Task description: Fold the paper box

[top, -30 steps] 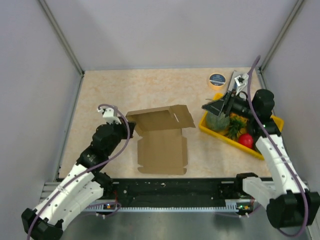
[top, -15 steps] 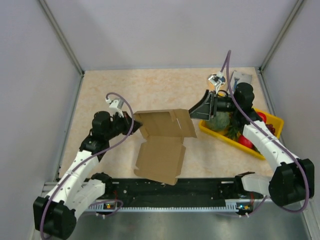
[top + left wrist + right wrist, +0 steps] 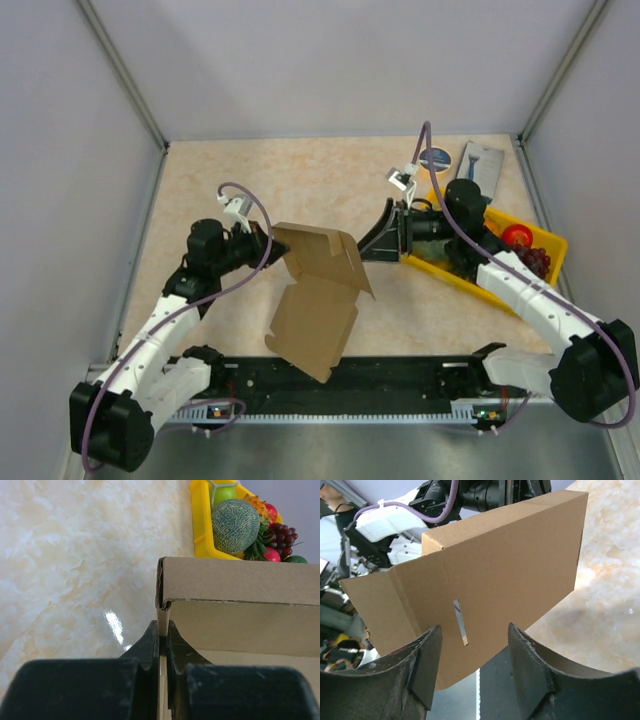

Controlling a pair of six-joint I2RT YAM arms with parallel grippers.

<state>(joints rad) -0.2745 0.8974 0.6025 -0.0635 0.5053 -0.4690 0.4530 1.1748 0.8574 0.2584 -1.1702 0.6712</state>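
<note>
The paper box (image 3: 318,290) is a brown cardboard die-cut sheet, lifted and tilted over the table's near middle, its lower end hanging over the front rail. My left gripper (image 3: 268,240) is shut on the sheet's upper left edge; in the left wrist view the jaws pinch the cardboard wall (image 3: 162,630). My right gripper (image 3: 382,238) is open, just right of the sheet's upper flap. In the right wrist view the flap with a slit (image 3: 495,585) lies just beyond the open fingertips (image 3: 427,645).
A yellow tray (image 3: 545,245) with fruit stands at the right, under my right arm; it also shows in the left wrist view (image 3: 200,525). A tape roll (image 3: 434,158) and a small blue-and-white box (image 3: 481,162) lie at the back right. Side walls close in.
My left gripper has turned the sheet, swinging its lower end toward the front. My right arm has swung left from the tray to the sheet's upper flap.
</note>
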